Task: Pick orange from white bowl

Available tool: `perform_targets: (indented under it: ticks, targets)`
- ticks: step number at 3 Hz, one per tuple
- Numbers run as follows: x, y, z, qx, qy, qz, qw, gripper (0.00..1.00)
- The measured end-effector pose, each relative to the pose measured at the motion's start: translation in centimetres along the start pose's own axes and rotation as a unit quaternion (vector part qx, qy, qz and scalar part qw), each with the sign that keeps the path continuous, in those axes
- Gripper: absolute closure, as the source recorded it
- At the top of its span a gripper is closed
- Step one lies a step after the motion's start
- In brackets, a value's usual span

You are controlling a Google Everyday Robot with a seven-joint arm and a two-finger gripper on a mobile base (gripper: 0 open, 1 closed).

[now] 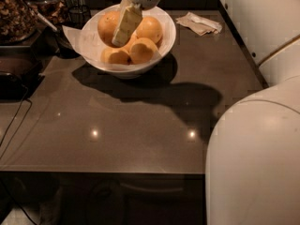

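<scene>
The white bowl (164, 43) stands at the back of the dark counter, lined with white paper, and holds several oranges. One deep-orange orange (106, 26) lies at the upper left, another (151, 28) at the upper right, and two lie at the front (143, 51). My gripper (124, 26) reaches down from above into the bowl, between the two upper oranges and against the upper-left one, partly covering it.
A crumpled napkin (201, 23) lies to the right of the bowl. A jar of dark snacks (16, 13) and dark equipment (16, 74) with a cable (14, 125) stand at the left. My white arm (258, 153) fills the right side. The counter's front edge (103, 172) is near.
</scene>
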State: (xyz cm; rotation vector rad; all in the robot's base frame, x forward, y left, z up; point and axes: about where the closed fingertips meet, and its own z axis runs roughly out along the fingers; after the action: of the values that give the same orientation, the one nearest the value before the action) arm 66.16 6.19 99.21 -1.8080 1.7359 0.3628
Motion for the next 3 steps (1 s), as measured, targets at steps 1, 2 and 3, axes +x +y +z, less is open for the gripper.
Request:
perform_targets:
  ticks: [1,2,3]
  targets:
    - [-0.6,0.5,-0.4,0.007,-0.006,0.005,0.9999,1.00]
    - [-1.4,2.7,-1.7,0.020,-0.022,0.026,0.9992,1.00]
    - [-1.5,5.4,-2.2,0.024,-0.031,0.042,0.9983,1.00]
